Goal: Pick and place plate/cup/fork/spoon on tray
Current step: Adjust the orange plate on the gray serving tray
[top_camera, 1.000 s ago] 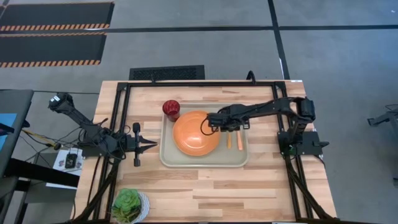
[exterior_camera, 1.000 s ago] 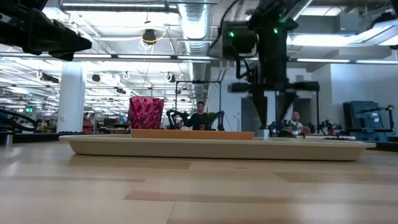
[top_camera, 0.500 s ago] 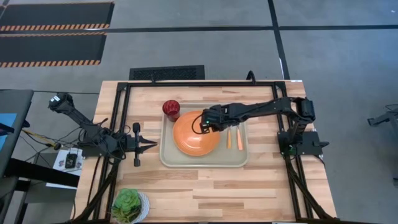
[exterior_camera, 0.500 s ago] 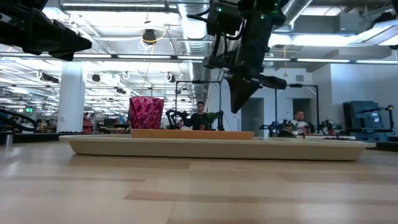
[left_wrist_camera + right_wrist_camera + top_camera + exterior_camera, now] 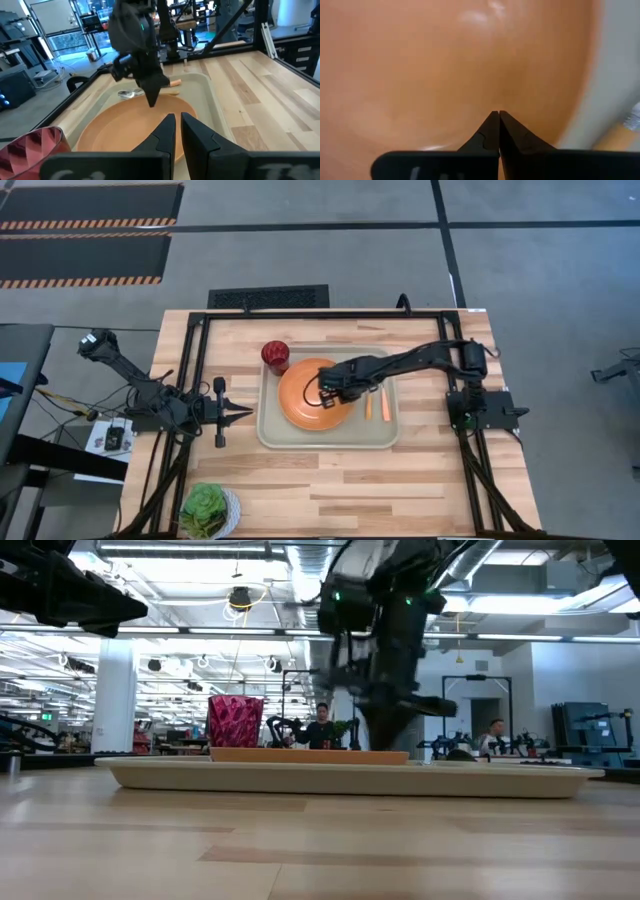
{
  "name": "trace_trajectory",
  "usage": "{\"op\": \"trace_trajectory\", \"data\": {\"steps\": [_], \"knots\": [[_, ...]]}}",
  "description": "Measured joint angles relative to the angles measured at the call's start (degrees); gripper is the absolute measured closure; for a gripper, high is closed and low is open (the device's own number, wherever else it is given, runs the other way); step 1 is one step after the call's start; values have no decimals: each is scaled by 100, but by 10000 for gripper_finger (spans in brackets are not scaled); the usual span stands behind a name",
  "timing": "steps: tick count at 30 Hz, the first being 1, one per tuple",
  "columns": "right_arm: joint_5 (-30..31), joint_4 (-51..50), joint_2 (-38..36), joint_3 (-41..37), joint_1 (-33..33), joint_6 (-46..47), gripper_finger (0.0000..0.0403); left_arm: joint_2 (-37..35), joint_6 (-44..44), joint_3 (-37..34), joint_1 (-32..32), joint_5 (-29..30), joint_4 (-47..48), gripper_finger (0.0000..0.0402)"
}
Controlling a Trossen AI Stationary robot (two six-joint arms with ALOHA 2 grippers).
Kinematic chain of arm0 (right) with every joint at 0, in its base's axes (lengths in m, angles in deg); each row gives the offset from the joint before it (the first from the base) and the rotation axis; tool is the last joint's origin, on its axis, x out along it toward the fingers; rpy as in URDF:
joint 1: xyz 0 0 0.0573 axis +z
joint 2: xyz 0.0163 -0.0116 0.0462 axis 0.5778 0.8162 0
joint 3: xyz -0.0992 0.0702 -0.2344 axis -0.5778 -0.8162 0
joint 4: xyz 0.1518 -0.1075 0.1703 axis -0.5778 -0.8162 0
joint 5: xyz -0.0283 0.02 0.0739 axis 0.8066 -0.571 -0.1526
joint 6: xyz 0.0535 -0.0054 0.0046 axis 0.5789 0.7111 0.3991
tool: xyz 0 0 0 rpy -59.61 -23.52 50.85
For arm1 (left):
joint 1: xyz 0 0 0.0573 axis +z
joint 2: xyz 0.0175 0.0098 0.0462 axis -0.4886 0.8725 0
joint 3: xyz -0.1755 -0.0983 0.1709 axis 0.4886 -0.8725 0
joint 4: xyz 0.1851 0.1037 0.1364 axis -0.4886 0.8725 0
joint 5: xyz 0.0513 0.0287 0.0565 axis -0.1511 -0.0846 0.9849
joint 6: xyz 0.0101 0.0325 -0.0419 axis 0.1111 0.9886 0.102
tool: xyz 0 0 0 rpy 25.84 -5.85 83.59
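Left gripper point(image 5: 243, 414): waits over the bare table, left of the tray and apart from it, fingers pressed together with nothing between them.
Cup point(image 5: 275, 356): dark red, upright at the tray's far left corner, just beside the plate's rim.
Tray point(image 5: 330, 439): beige, rectangular, in the middle of the table point(image 5: 420, 480); carries the plate, the cup and both utensils.
Plate point(image 5: 300, 402): orange, flat on the left half of the tray.
Right gripper point(image 5: 326, 392): poised low over the plate's right part, tips pointing down, fingers closed together and empty.
Spoon point(image 5: 131, 93): lies on the tray just right of the plate.
Fork point(image 5: 385, 402): orange handle lies beside the spoon, nearer the tray's right rim.
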Motion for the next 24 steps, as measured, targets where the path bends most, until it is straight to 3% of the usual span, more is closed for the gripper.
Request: {"op": "trace_trajectory", "data": {"steps": [24], "knots": [[-2,-806,-41,4,-46,367,389,0,-24,2,1,-4,33,382]]}}
